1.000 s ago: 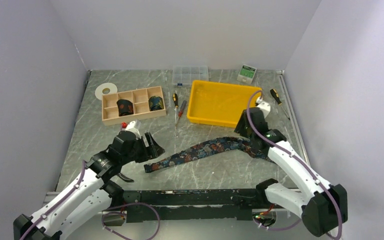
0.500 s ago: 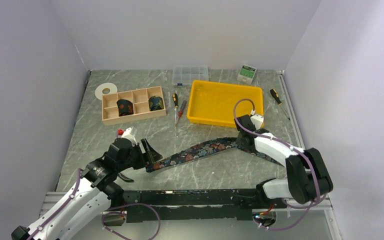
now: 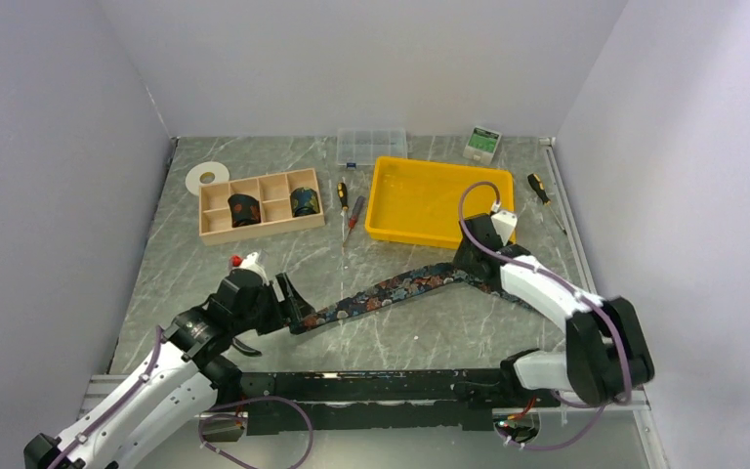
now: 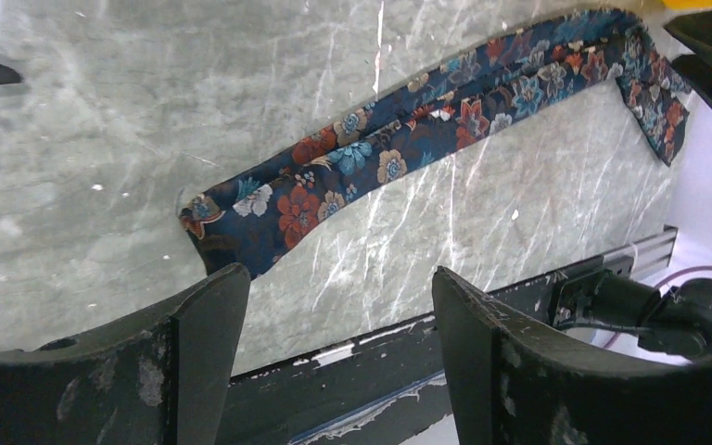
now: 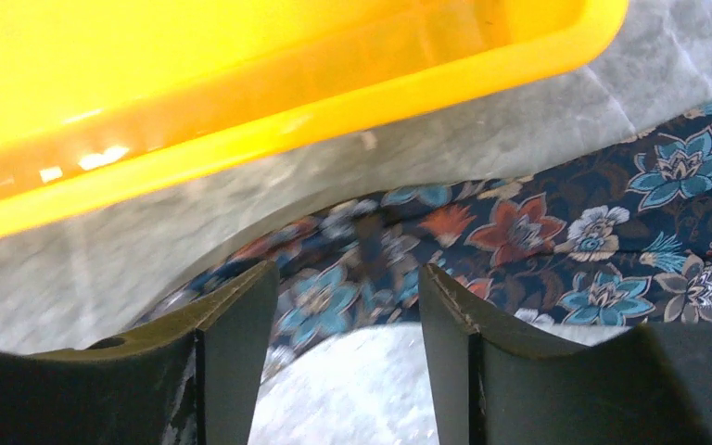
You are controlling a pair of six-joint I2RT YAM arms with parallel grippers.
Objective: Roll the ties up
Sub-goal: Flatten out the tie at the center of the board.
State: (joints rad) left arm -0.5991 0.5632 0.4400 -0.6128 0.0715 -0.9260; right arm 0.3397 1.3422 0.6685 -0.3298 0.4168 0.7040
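One of the ties (image 3: pixel 391 290) lies unrolled across the table, dark with a floral print, running from near my left gripper (image 3: pixel 278 311) up to my right gripper (image 3: pixel 465 262). In the left wrist view that tie (image 4: pixel 399 148) ends just beyond my left fingertip, and the left gripper (image 4: pixel 338 273) is open with nothing in it. In the right wrist view the tie (image 5: pixel 519 232) bends just past the tips of my right gripper (image 5: pixel 345 278), which is open over the tie. Two rolled ties (image 3: pixel 244 208) (image 3: pixel 304 201) sit in a wooden divided box (image 3: pixel 271 188).
A yellow tray (image 3: pixel 391 233) stands just behind my right gripper, its rim (image 5: pixel 334 111) close in the right wrist view. Screwdrivers (image 3: pixel 344 195) (image 3: pixel 539 188), a tape roll (image 3: pixel 206 177), a clear organiser (image 3: pixel 371 147) and a small green box (image 3: pixel 482 144) lie at the back.
My right arm swung its elbow inward and the gripper came down lower at the tie's far bend, closing partway and opening again. My left gripper shifted slightly toward the near edge beside the tie's end.
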